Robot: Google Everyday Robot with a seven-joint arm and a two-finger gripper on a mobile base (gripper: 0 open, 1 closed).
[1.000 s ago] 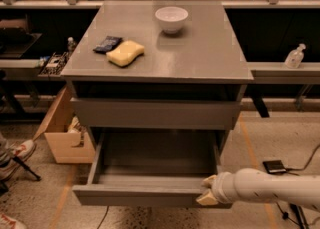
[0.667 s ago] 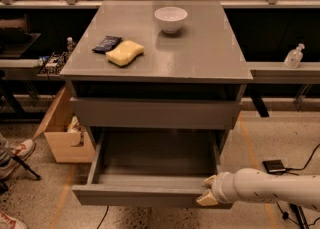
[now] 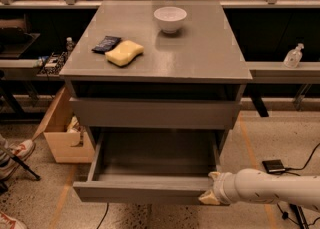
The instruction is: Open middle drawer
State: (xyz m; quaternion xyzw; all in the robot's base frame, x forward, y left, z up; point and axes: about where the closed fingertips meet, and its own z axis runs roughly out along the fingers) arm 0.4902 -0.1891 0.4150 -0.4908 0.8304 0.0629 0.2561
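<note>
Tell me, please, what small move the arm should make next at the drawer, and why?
Probably ease the gripper off the middle drawer and back away. The drawer already stands far out, its bare grey interior exposed, and the gripper sits at the right end of its front, so more pulling seems needless.

Warm light, seemingly from overhead, leaves a soft sheen on the surface (image 3: 200, 53); the drawer (image 3: 140, 192) is shadowed inside, the gripper (image 3: 210, 188) at its right front corner bright.

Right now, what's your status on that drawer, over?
Status: gripper at right front corner of the middle drawer. Drawer pulled well out, interior bare. Nothing visibly blocking it.
</note>
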